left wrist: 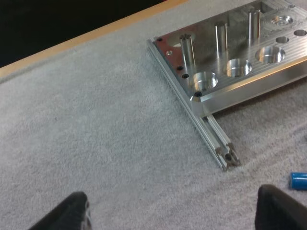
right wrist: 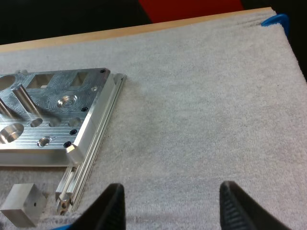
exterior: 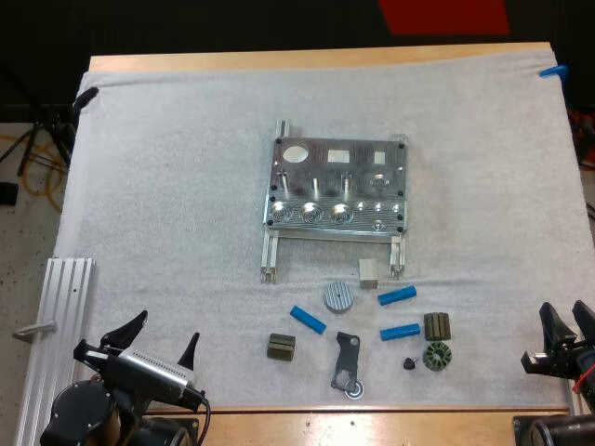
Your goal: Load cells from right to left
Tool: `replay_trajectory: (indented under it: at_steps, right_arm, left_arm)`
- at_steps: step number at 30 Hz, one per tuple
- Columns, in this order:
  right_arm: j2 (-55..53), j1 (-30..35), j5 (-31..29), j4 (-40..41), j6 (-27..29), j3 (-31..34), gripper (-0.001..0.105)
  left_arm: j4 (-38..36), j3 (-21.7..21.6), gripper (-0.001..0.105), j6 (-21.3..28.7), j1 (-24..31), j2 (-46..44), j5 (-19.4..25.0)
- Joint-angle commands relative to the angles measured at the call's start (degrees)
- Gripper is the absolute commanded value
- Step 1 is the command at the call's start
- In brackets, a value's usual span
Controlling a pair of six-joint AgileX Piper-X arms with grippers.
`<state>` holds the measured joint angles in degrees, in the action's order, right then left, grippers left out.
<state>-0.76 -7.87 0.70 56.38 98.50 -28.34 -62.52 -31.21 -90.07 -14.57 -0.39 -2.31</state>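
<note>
A metal fixture (exterior: 337,190) with round sockets along its front stands mid-mat on two rails; its corner sockets (left wrist: 205,81) and right side (right wrist: 53,115) show in the wrist views. Three blue cylinders lie in front of it: one (exterior: 308,320) on the left, one (exterior: 397,295) and one (exterior: 400,331) on the right. The tip of a blue cylinder (left wrist: 298,180) lies by the left rail's end. My left gripper (exterior: 165,339) stands open at the front left of the mat, its fingers (left wrist: 64,215) apart over bare mat. At the right edge, my right gripper (exterior: 567,323) is about half open.
Near the cylinders lie a ribbed metal disc (exterior: 338,297), a small metal block (exterior: 368,271), two dark ribbed parts (exterior: 281,346) (exterior: 437,326), a dark gear ring (exterior: 436,356), a small dark knob (exterior: 408,362) and a flat grey bracket (exterior: 347,362). An aluminium rail (exterior: 56,325) lies at the left edge.
</note>
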Motion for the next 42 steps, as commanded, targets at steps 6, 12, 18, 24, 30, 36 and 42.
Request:
replay_trajectory:
  at_steps: [6, 12, 18, 24, 30, 36, 42]
  right_arm:
    - [-1.05, 0.32, 0.63, -0.71, 0.74, -0.18, 0.044]
    - [-1.05, 0.32, 0.63, -0.71, 0.74, -0.18, 0.044]
    - [-1.05, 0.32, 0.63, -0.71, 0.74, -0.18, 0.044]
    - [-1.05, 0.32, 0.63, -0.71, 0.74, -0.18, 0.044]
    - [-1.05, 0.32, 0.63, -0.71, 0.74, -0.18, 0.044]
    - [-1.05, 0.32, 0.63, -0.71, 0.74, -0.18, 0.044]
    - [-1.05, 0.32, 0.63, -0.71, 0.74, -0.18, 0.044]
  left_arm:
    - [1.27, -0.02, 0.068, 0.15, 0.12, -7.96, -0.11]
    - [1.27, -0.02, 0.068, 0.15, 0.12, -7.96, -0.11]
    - [1.17, -2.44, 0.068, 0.56, 0.12, -5.68, -1.51]
    - [1.17, -7.11, 0.068, 2.15, 0.12, 2.5, -2.7]
    - [1.17, -12.23, 0.068, 8.52, 0.12, 13.15, -5.77]
    - [1.17, -16.2, 0.068, 15.82, 0.12, 23.24, -6.07]
    - [2.05, -16.85, 0.068, 23.83, 0.12, 30.36, -6.07]
